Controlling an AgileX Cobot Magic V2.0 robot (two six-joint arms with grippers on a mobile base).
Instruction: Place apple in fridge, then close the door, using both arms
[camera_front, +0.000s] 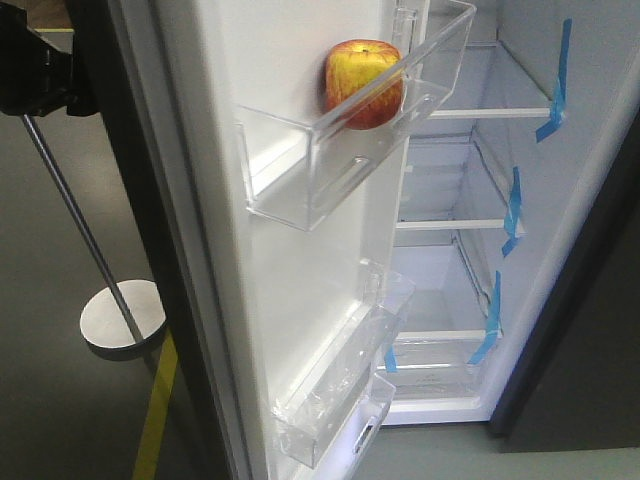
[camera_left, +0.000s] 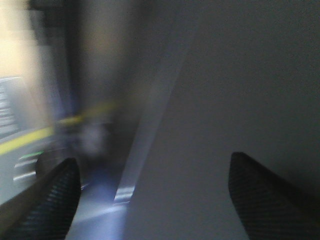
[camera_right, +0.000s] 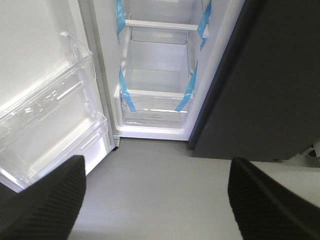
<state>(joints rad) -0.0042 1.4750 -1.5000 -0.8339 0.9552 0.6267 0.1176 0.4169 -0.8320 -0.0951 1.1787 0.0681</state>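
Front view — 1 apple, 3 door bins.

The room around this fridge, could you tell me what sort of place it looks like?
Probably a lab or test space, not a home kitchen. The open fridge is empty apart from an apple in a door bin, blue tape marks its shelves, and a yellow floor line runs beside a round-based stand.

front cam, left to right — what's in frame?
Round stand base on the floor → yellow floor line → open door with its clear bins → apple in the upper bin → fridge shelves → blue tape strips.
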